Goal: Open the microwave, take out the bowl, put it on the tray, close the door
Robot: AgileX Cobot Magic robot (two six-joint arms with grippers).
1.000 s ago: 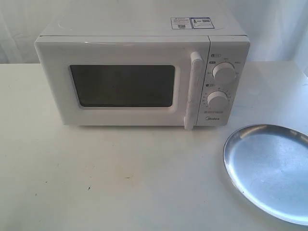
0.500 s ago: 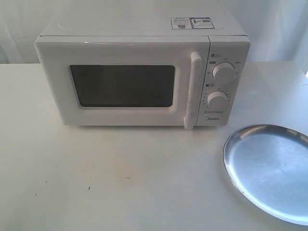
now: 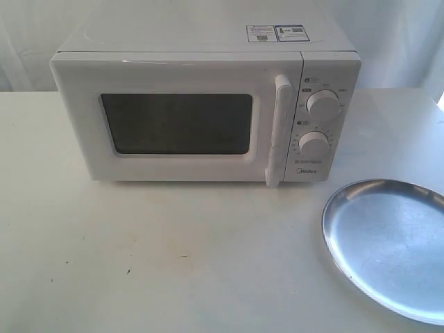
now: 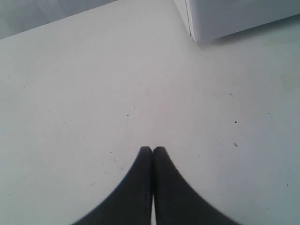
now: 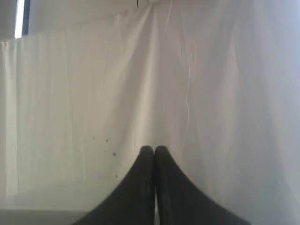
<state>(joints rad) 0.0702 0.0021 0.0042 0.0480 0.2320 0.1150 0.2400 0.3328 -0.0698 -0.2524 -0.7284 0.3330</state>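
Note:
The white microwave (image 3: pixel 208 104) stands at the back of the table, its door (image 3: pixel 173 121) closed, dark window facing me and the vertical bar handle (image 3: pixel 279 130) beside the two dials. The silver tray (image 3: pixel 388 246) lies at the front right. No bowl shows; the dark window hides the inside. Neither gripper appears in the exterior view. My left gripper (image 4: pixel 153 149) is shut and empty above bare tabletop, a corner of the microwave (image 4: pixel 234 16) ahead of it. The right gripper (image 5: pixel 154 148) is shut and empty, facing a white curtain.
The white table (image 3: pixel 173 257) spreads in front of the microwave. A white curtain (image 5: pixel 187 70) hangs behind the scene. The tray runs past the exterior view's right edge.

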